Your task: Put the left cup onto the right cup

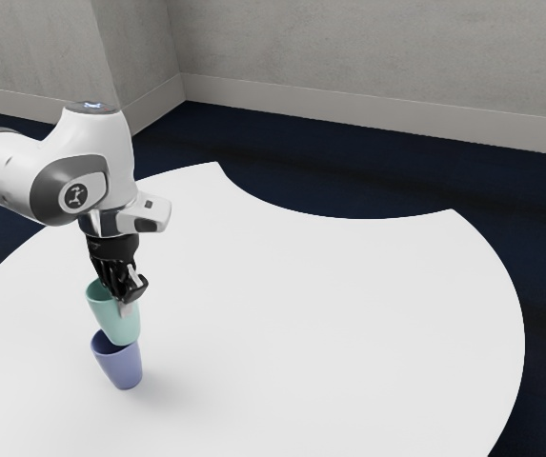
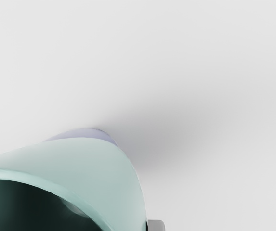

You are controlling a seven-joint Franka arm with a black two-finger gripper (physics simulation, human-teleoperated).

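A mint-green cup [image 1: 115, 315] is held tilted just above the mouth of a lavender-blue cup [image 1: 118, 362], which stands upright on the white table [image 1: 330, 314] near the exterior view's lower left. My black gripper [image 1: 126, 286] reaches down onto the green cup's rim, its fingers pinching the rim wall. Under my hand, the wrist view looks along the green cup [image 2: 80, 178], showing its dark inside and pale outer wall. A sliver of the blue cup [image 2: 87, 133] peeks out beyond it.
The white table is round with a curved notch at its far edge, above dark blue floor [image 1: 368, 162]. Grey walls rise behind. Wide bare tabletop stretches toward the exterior view's right of the cups.
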